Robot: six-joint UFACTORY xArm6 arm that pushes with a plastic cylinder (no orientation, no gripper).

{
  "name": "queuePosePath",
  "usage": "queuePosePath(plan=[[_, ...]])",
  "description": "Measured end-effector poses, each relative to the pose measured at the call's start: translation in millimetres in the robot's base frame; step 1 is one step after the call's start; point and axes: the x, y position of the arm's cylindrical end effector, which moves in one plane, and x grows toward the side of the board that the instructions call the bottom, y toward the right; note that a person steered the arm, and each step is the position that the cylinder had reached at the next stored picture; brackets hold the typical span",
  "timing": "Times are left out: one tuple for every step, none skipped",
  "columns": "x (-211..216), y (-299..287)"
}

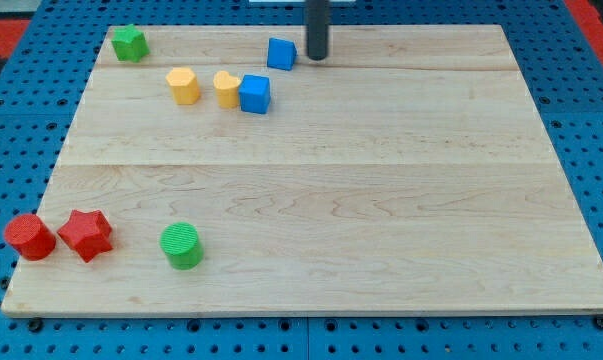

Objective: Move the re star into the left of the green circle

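Note:
The red star (86,235) lies near the board's bottom left, with the green circle (182,245) a short gap to its right. A red cylinder (30,237) sits touching or nearly touching the star's left side. My tip (317,57) stands at the view's top centre, far from the star and circle, just right of a blue block (281,53).
A green block (130,43) sits at the top left corner. A yellow hexagon-like block (183,85), a yellow heart-like block (226,88) and a blue cube (255,94) sit in a row at upper left. The wooden board (381,200) lies on a blue pegboard.

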Motion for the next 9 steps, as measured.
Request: queuePosePath(plan=[[80.4,3.5],[147.3,2.2],[182.7,-68.3],[184.3,-118.1],[179.3,-179.0],[177.3,-197.4],[164.6,-227.8],[191.5,-304.6],[235.6,-316.1]])
